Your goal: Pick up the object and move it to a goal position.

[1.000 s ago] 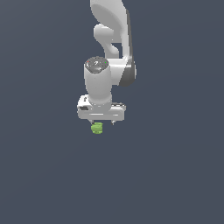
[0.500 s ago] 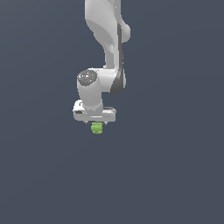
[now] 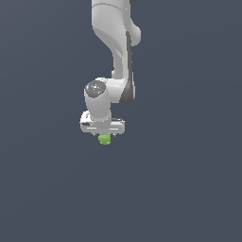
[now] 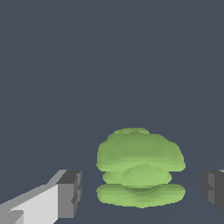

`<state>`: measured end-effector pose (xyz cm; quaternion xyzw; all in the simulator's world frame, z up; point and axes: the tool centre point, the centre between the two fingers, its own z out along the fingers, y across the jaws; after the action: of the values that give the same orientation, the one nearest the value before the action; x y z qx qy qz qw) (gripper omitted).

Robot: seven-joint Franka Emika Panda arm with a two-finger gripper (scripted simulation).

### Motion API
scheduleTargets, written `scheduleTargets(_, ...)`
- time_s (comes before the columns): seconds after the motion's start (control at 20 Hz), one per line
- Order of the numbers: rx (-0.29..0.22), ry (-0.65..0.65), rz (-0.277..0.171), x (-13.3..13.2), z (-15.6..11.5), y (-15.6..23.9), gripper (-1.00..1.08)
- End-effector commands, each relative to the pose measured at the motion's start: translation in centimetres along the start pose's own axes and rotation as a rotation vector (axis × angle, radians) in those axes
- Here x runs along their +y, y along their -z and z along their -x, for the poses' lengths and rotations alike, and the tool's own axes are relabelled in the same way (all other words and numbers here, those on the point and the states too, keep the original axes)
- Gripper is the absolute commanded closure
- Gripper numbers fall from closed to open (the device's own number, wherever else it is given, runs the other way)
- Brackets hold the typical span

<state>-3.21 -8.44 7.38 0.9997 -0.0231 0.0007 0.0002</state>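
The claw (image 3: 104,134) hangs directly over the object (image 3: 104,138), fingers (image 4: 70,193) spread wide to either side with gaps, holding nothing. Grasping step; next, probably close on it, then lift.

Arm pointing straight down over plain dark ground, white gripper (image 3: 104,136) with lime-green object (image 3: 104,139) poking out just under its body, fingers too small to resolve so grip contact unclear from here.
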Motion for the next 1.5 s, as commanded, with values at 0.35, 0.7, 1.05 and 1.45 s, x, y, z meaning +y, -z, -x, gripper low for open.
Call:
scheduleTargets(0.35,-0.001,0.001,0.000,0.1,0.1,-3.2,-0.92)
scheduleTargets(0.7,-0.001,0.001,0.000,0.1,0.1,-3.2,1.08)
scheduleTargets(1.05,0.000,0.001,0.000,0.0,0.1,-3.1,1.08)
scheduleTargets(1.45,0.000,0.001,0.000,-1.2,0.9,-1.1,1.08)
